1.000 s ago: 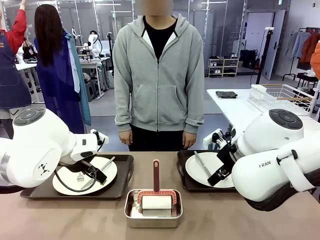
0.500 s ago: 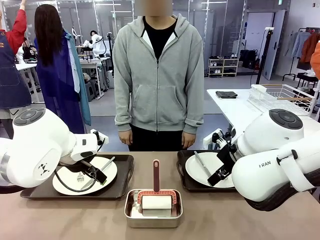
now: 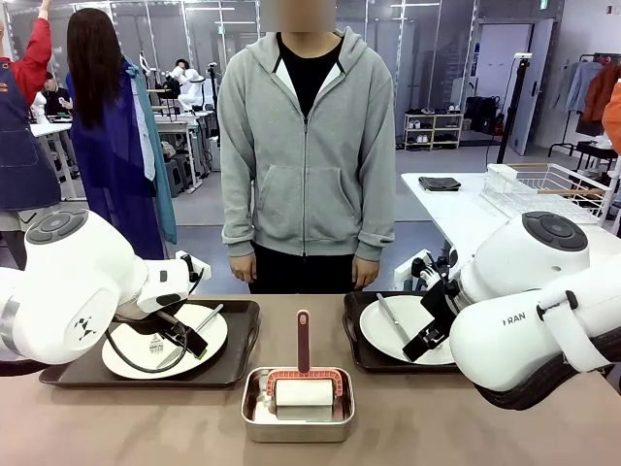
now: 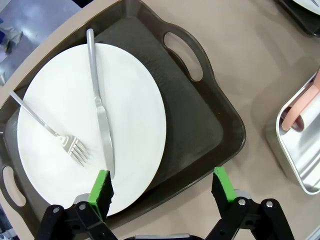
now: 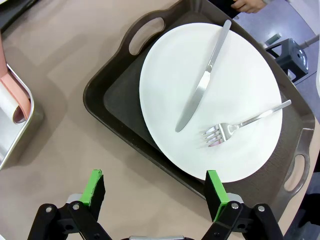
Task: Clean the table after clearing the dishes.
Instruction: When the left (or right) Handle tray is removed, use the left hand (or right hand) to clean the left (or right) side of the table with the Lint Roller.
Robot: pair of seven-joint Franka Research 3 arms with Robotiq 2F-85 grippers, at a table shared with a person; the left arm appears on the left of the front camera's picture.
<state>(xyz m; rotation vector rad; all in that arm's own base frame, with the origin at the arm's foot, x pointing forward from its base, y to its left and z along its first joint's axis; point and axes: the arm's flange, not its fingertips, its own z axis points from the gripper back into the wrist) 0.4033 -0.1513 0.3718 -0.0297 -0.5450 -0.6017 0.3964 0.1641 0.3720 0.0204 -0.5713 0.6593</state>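
The table [image 3: 408, 427] bears left tray [image 3: 240, 348], steel pan [image 3: 296, 430] and right tray [image 3: 352, 338].

I've got bare table [image 3: 146, 419] left, right and on my side of the pan [image 3: 297, 408]. Behind the pan, the left tray [image 3: 246, 338] and right tray [image 3: 350, 338] block the surface, with a narrow bare gap between them.

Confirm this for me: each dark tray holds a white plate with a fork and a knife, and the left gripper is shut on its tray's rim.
Not quite. The left gripper is open, not shut on the rim. The left wrist view shows its green pads spread apart over the left tray, clamping nothing. The rest is as you say.
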